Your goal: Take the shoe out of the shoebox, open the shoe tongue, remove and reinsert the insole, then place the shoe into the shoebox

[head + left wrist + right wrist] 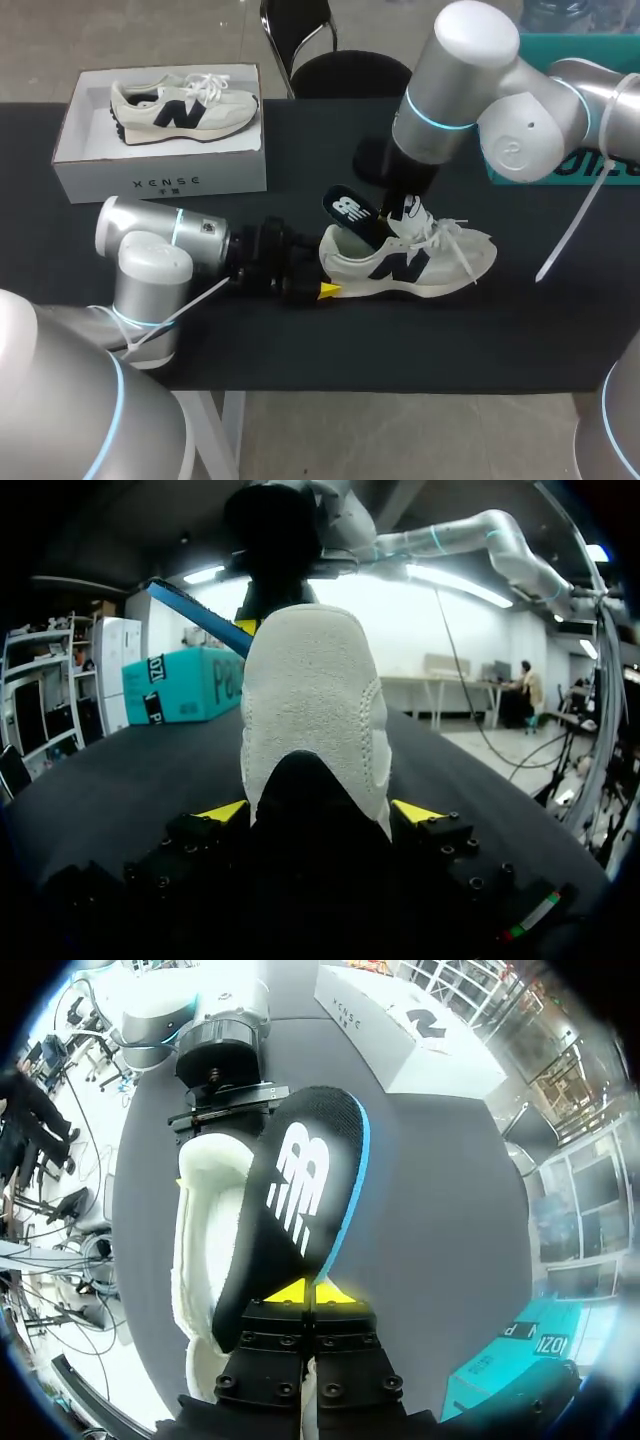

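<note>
Count taken with the shoebox (pixel 160 180) as reference.

- Shoeboxes: one, white, open at the top.
- Shoes: two, both cream with dark markings. The boxed shoe (pixel 185 108) lies inside the shoebox. The loose shoe (pixel 410 262) stands on the bench (pixel 450 340), right of and in front of the shoebox.
- Insoles: one insole (pixel 350 212), dark, rising from the loose shoe.
- Other boxes: one teal box (pixel 185 685), far right of the shoebox.
- Grippers: two, the left gripper (pixel 318 815) and the right gripper (pixel 312 1292), each with two yellow-tipped fingers.
</note>
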Tool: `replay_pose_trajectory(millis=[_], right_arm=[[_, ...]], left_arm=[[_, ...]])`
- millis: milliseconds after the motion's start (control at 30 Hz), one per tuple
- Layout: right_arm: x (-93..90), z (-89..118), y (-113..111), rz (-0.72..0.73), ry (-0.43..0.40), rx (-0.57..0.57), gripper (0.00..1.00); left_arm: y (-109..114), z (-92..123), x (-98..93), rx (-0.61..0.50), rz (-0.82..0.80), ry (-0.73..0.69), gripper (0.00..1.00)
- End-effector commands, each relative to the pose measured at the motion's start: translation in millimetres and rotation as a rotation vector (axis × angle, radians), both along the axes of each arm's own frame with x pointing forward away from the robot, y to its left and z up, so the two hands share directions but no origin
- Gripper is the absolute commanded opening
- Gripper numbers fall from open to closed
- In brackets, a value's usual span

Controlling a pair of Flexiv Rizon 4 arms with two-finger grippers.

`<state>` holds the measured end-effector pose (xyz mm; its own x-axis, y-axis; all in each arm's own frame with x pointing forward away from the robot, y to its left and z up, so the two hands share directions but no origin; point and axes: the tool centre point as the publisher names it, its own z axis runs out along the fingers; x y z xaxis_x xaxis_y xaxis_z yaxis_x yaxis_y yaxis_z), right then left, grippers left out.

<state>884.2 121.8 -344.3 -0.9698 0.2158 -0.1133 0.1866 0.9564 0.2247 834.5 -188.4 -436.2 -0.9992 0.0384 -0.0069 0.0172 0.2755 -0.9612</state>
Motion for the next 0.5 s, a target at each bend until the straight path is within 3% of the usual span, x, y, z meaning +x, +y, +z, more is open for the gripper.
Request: replay_pose_trajectory(millis=[33, 500], right_arm=[[8.1, -4.0, 11.6, 0.018, 0.016, -0.01, 0.0], [11.9, -13.2, 19.8, 0.053, 0.066, -0.047, 0.0]], left_arm=[[-1.4, -3.2, -0.9, 0.0, -0.002, -0.001, 0.0], [-1.4, -3.2, -0.9, 0.0, -0.002, -0.001, 0.0]])
